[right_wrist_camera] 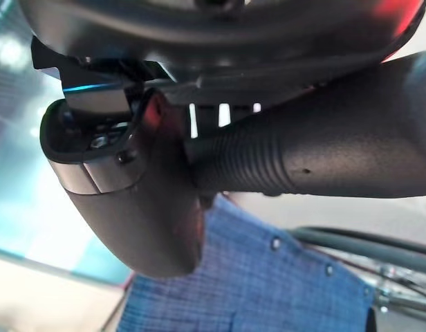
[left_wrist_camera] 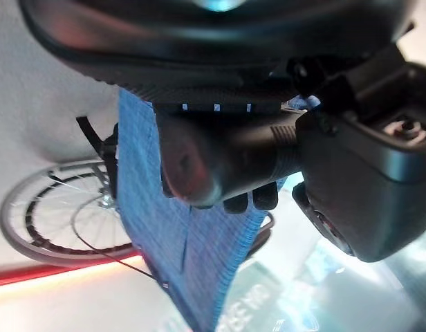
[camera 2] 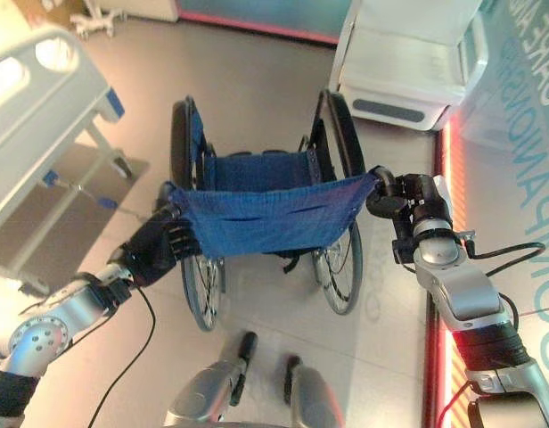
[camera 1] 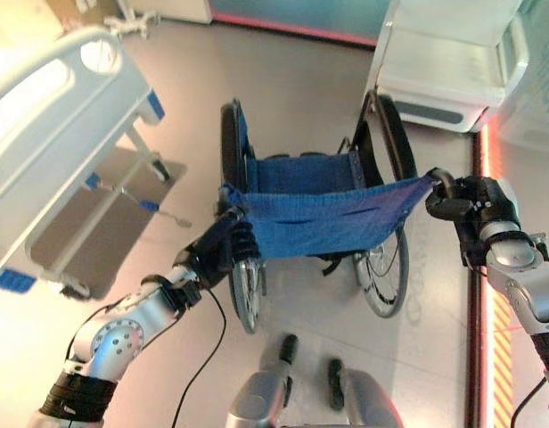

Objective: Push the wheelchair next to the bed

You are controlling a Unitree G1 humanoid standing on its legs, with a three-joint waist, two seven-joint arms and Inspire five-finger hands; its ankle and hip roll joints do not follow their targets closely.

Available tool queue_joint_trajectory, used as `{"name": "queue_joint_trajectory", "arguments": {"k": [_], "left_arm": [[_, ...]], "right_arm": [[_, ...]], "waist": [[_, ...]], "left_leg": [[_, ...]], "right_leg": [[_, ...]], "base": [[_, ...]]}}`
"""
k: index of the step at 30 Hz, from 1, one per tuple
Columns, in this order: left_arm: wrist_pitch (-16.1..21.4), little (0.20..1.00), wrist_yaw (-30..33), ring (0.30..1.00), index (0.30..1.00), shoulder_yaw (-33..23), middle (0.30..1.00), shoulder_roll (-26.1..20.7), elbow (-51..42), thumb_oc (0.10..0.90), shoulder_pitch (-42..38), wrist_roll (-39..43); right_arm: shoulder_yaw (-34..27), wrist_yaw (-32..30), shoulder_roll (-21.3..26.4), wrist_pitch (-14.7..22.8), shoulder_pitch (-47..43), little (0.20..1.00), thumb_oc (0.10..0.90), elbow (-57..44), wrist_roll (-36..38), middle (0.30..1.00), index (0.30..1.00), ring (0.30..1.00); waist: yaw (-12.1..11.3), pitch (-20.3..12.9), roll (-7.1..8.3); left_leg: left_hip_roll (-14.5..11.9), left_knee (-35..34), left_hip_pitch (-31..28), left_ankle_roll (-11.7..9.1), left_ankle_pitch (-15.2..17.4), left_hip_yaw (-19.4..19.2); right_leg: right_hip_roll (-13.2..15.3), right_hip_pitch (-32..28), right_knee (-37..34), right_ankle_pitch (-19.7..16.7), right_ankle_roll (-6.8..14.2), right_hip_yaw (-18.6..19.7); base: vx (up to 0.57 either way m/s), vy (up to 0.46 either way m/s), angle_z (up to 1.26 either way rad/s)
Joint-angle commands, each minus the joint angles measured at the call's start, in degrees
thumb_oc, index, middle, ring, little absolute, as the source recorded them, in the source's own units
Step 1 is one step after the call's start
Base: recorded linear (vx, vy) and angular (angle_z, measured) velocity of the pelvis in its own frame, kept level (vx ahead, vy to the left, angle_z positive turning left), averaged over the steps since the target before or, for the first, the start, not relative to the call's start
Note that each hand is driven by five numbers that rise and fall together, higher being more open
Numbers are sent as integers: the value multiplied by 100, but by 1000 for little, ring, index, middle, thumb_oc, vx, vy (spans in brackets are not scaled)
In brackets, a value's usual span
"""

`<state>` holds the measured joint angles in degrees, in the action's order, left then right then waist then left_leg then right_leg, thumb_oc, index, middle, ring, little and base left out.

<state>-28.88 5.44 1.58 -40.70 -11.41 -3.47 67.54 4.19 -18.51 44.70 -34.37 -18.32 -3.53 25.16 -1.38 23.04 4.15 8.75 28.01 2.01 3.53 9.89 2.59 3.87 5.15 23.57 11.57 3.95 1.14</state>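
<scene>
While the black-framed wheelchair with its blue woven sling back stands on the glossy grey floor, the left hand is curled round its ribbed black rubber push grip and the right hand clasps the other. The white plastic-railed bed lies well apart, front left. A boxy white armchair sits front right.

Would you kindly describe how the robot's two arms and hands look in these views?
Both arms are silver-grey metal with rounded joint housings and black bands. The left hand and right hand are dark, blocky, with black fingers. The left elbow housing is dotted with small holes.
</scene>
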Motion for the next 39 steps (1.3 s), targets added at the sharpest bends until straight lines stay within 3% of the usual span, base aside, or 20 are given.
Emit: {"name": "queue_joint_trajectory", "arguments": {"k": [1, 3, 4, 5, 8, 11, 14, 15, 16, 17, 20, 21, 22, 25, 26, 28, 30, 32, 36, 39], "left_arm": [[417, 300, -96, 300, 300, -434, 300, 20, -156, 400, -67, -349], [404, 300, 23, 300, 300, -520, 300, 204, -285, 400, 85, -370], [388, 300, 54, 300, 300, -531, 300, 241, -286, 400, 99, -370], [416, 300, 115, 300, 300, -609, 300, 327, -267, 400, 172, -350], [338, 300, 108, 300, 300, -822, 300, 308, -231, 400, 288, -243], [228, 300, 0, 300, 300, -974, 300, 180, -186, 400, 367, -103], [287, 300, -96, 300, 300, -1037, 300, 108, -144, 400, 473, -81], [319, 300, -117, 300, 300, -1031, 300, 123, -109, 400, 491, -108], [444, 300, -152, 300, 300, -969, 300, 220, -17, 400, 567, -244], [551, 300, -126, 300, 300, -922, 300, 257, 11, 400, 623, -281], [706, 300, -59, 300, 300, -933, 300, 234, 25, 400, 748, -238], [714, 300, -46, 300, 300, -941, 300, 225, 22, 400, 752, -231], [672, 300, -48, 300, 300, -989, 300, 217, 27, 400, 735, -238], [679, 300, -71, 300, 300, -991, 300, 235, 76, 400, 684, -290], [499, 300, -179, 300, 300, -1052, 300, 255, 148, 400, 629, -423], [344, 300, -325, 300, 300, -1057, 300, 221, 196, 400, 580, -516], [253, 300, -525, 300, 300, -1042, 300, 100, 277, 400, 515, -545], [197, 300, -614, 300, 300, -999, 300, 20, 334, 400, 437, -515], [227, 300, -501, 300, 300, -742, 300, -123, 336, 400, 159, -328], [388, 300, -425, 300, 300, -606, 300, -53, 303, 400, 69, -354]], "right_arm": [[358, 528, 0, 514, -59, 300, 400, -478, 262, 300, 300, 300], [265, 590, 71, 273, 65, 300, 400, -626, 230, 300, 300, 300], [259, 609, 79, 229, 91, 300, 400, -669, 204, 300, 300, 300], [250, 681, 115, 101, 114, 300, 400, -777, 131, 300, 300, 300], [286, 648, 237, -53, 67, 300, 400, -899, 225, 300, 300, 300], [317, 651, 325, -151, -86, 300, 400, -974, 347, 300, 300, 300], [492, 622, 265, -131, -294, 300, 400, -903, 407, 300, 300, 300], [555, 631, 227, -83, -331, 300, 400, -845, 391, 300, 300, 300], [680, 704, 95, 80, -304, 300, 400, -709, 267, 300, 300, 300], [716, 765, 23, 170, -242, 300, 400, -664, 178, 300, 300, 300], [678, 939, -34, 375, 25, 300, 400, -654, 61, 300, 300, 300], [674, 949, -37, 389, 49, 300, 400, -661, 63, 300, 300, 300], [679, 964, -39, 408, 54, 300, 400, -620, 123, 300, 300, 300], [695, 986, -145, 395, 80, 300, 400, -600, 77, 300, 300, 300], [685, 989, -264, 344, 153, 300, 400, -585, 27, 300, 300, 300], [765, 867, -351, 356, 166, 300, 400, -544, 36, 300, 300, 300], [803, 776, -415, 403, 176, 300, 400, -507, 95, 300, 300, 300], [856, 731, -480, 434, 125, 300, 400, -430, 114, 300, 300, 300], [863, 750, -578, 587, 158, 300, 400, -359, -81, 300, 300, 300], [734, 789, -557, 701, 284, 300, 400, -444, -150, 300, 300, 300]], "waist": [[1, -448, 6], [49, -738, -63], [69, -786, -64], [64, -925, -72], [-51, -1024, -70], [-229, -954, -63], [-392, -921, -156], [-454, -905, -189], [-568, -952, -348], [-624, -962, -411], [-737, -961, -426], [-753, -964, -421], [-772, -1032, -406], [-818, -1129, -435], [-888, -1243, -348], [-952, -1387, -276], [-944, -1522, -301], [-893, -1569, -323], [-661, -1453, -336], [-445, -1227, -276]], "left_leg": [[139, 440, 32, -50, 369, 261], [-43, 1287, -176, -417, -636, 376], [-69, 1543, -168, -484, -864, 369], [-28, 2244, -34, -636, -1328, 397], [129, 2764, 507, -619, -1470, 343], [-8, 1606, 839, -427, -1374, 329], [-274, 89, 881, -450, -1715, 267], [-344, -431, 884, -474, -1879, 253], [-583, -1654, 1049, -624, -2371, 261], [-679, -2225, 1134, -687, -2557, 249], [-755, -2763, 1211, -729, -2578, 207], [-751, -2780, 1210, -730, -2560, 204], [-722, -2725, 1086, -640, -2269, 224], [-683, -2378, 1044, -579, -2160, 331], [-514, -2059, 995, -438, -1926, 363], [-351, -1959, 911, -295, -1807, 397], [-252, -1988, 693, -126, -1687, 448], [-198, -1997, 529, -20, -1573, 486], [14, -1819, 263, 63, -1326, 533], [156, -1645, -180, 105, -880, 587]], "right_leg": [[-11, 405, -2290, -2064, 375, -9], [-145, 141, -2005, -1805, 29, -226], [-153, 79, -1983, -1781, -38, -263], [-189, -105, -1912, -1691, -184, -344], [-276, -392, -1733, -1519, -312, -384], [-491, -771, -1693, -1351, -351, -220], [-766, -1104, -1670, -1074, -394, -97], [-835, -1223, -1648, -975, -417, -76], [-1081, -1484, -1616, -773, -492, -30], [-1169, -1653, -1599, -667, -530, 50], [-1138, -2060, -1487, -326, -539, 183], [-1114, -2102, -1455, -262, -536, 191], [-1037, -2131, -1300, -94, -468, 162], [-995, -2122, -1024, 61, -365, 80], [-848, -2179, -539, -38, -190, -7], [-739, -2036, 227, -456, 36, -152], [-729, -1528, 1547, -1129, 354, -255], [-709, -1094, 2028, -1401, 436, -256], [-468, -501, 873, -1131, 198, -476], [-119, -93, -602, -1510, 203, -608]], "base": [[482, -153, 0], [592, -184, 20], [511, -143, 28], [444, -119, 47], [417, -134, 41], [425, -132, -13], [346, -45, -5], [591, 31, -20], [733, 56, -25], [683, 59, -25], [594, 55, -55], [545, 75, -46], [529, 84, -44], [462, 85, -35], [547, 106, -20], [561, 134, -30], [359, 118, -33], [341, 81, -13], [347, 0, 12], [336, -155, 43]]}}
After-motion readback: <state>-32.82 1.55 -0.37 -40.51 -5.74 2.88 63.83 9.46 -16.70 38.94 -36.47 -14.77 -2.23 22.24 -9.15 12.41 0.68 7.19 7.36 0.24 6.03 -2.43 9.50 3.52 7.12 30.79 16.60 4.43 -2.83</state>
